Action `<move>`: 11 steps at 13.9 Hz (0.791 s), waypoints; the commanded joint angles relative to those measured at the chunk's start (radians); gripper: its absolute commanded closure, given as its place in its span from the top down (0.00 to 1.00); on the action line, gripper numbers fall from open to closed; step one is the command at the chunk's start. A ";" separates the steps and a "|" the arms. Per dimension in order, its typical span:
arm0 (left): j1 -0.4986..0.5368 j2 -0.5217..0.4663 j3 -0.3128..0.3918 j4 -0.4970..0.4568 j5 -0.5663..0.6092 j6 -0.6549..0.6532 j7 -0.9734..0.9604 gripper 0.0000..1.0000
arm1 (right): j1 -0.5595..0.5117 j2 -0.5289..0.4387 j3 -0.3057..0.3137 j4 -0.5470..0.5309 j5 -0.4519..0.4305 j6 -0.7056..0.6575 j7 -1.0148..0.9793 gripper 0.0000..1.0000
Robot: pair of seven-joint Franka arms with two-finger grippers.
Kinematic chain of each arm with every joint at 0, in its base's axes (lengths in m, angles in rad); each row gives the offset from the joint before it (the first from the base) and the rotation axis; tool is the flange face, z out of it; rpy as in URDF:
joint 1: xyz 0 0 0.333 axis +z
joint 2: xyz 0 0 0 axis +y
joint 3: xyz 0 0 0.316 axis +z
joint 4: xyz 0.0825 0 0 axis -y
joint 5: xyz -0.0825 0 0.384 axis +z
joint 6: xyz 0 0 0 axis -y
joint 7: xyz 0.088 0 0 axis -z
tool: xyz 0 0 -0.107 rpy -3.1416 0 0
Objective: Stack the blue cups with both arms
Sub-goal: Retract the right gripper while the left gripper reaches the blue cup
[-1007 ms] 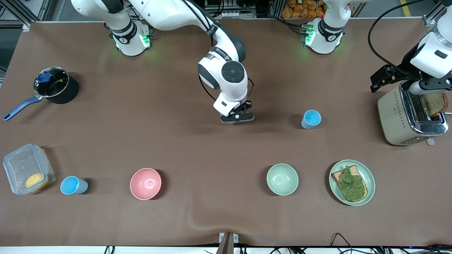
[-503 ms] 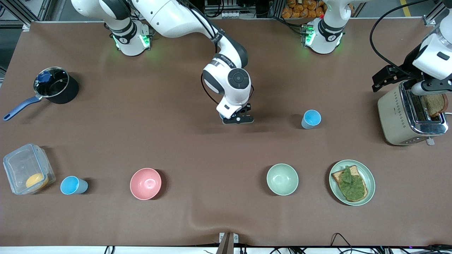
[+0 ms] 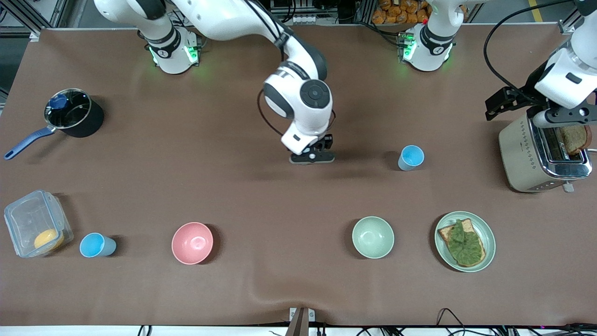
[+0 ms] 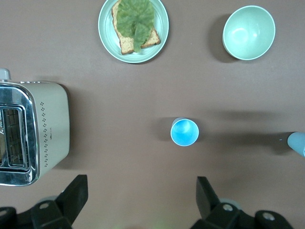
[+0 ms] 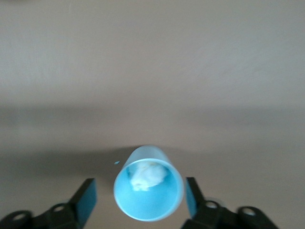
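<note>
One blue cup (image 3: pixel 411 157) stands upright mid-table toward the left arm's end; it also shows in the left wrist view (image 4: pixel 184 132). A second blue cup (image 3: pixel 96 245) stands near the front camera beside the clear container. A third blue cup (image 5: pixel 148 191) stands upright below the fingers of my right gripper (image 5: pixel 140 200), which is open above it. In the front view the right gripper (image 3: pixel 311 156) is low over the table's middle and hides that cup. My left gripper (image 4: pixel 140 200) is open and empty, high over the toaster (image 3: pixel 543 149).
A black saucepan (image 3: pixel 70 114) and a clear container (image 3: pixel 35 224) stand at the right arm's end. A pink bowl (image 3: pixel 192 242), a pale green bowl (image 3: pixel 372 237) and a plate with toast and greens (image 3: pixel 465 241) line the side near the front camera.
The right arm's wrist has shifted slightly while its gripper stays over the same spot. The left arm's hand has moved a little over the toaster. The cups have not moved.
</note>
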 commanded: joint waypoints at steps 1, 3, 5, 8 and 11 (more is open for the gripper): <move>-0.002 0.033 -0.004 0.041 0.012 -0.013 -0.020 1.00 | -0.089 -0.195 -0.001 -0.127 -0.011 -0.037 0.025 1.00; -0.002 0.056 -0.004 0.054 0.019 -0.007 -0.020 1.00 | -0.221 -0.257 0.002 -0.176 -0.007 -0.094 -0.014 1.00; 0.004 0.056 0.000 0.048 -0.004 0.014 -0.017 1.00 | -0.309 -0.319 -0.005 -0.214 -0.014 -0.114 -0.168 1.00; -0.060 0.134 -0.003 0.036 0.034 0.022 -0.014 1.00 | -0.445 -0.410 -0.011 -0.291 -0.026 -0.111 -0.350 1.00; -0.077 0.147 -0.018 -0.025 0.074 0.037 -0.015 1.00 | -0.550 -0.540 -0.011 -0.411 -0.028 -0.089 -0.477 1.00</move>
